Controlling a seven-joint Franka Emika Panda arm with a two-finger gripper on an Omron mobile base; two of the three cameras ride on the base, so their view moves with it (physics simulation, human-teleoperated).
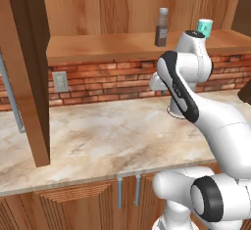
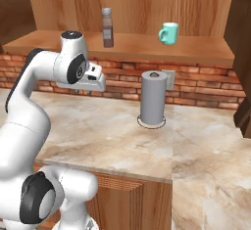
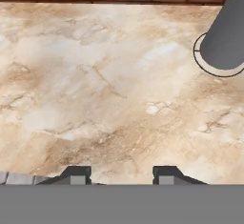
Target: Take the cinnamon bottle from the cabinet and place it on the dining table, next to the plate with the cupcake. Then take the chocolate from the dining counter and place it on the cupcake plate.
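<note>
The cinnamon bottle (image 1: pixel 162 27) (image 2: pixel 107 27) is dark brown with a grey cap. It stands upright on the open wooden cabinet shelf (image 1: pixel 108 45) (image 2: pixel 127 45). My gripper (image 3: pixel 121 174) hangs well below the shelf and points down at the bare marble counter (image 3: pixel 95 89). Its two dark fingertips (image 3: pixel 76 173) are spread apart, with nothing between them. In the right base view the hand (image 2: pixel 93 80) sits below and slightly left of the bottle, in front of the brick wall.
A teal mug (image 1: pixel 205 27) (image 2: pixel 168 33) shares the shelf, right of the bottle. A grey paper towel roll (image 2: pixel 153 98) (image 3: pixel 226 32) stands on the counter to the right of my hand. An open cabinet door (image 1: pixel 29 67) hangs at the left.
</note>
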